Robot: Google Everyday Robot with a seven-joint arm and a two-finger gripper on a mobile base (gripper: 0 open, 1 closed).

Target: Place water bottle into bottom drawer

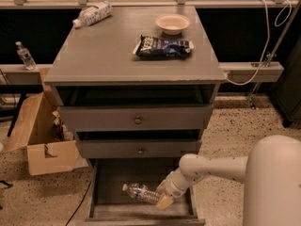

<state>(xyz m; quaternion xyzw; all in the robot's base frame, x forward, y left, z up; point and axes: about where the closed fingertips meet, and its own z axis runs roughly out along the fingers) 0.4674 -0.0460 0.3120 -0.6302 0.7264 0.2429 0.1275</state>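
The water bottle (141,193), clear ribbed plastic with a white cap, was held on its side inside the open grey wooden bottom drawer (141,217), cap pointing left. The white arm's gripper (164,200) sat at the bottle's base end, with the jaws clamped on it. The bottle was probably light, smooth and easily crushed, so a gentle hold across the ribbed middle would have suited it.

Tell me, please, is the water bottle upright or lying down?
Lying down: the water bottle is held on its side in the open bottom drawer, cap pointing left. The gripper sits at its right end, inside the drawer.
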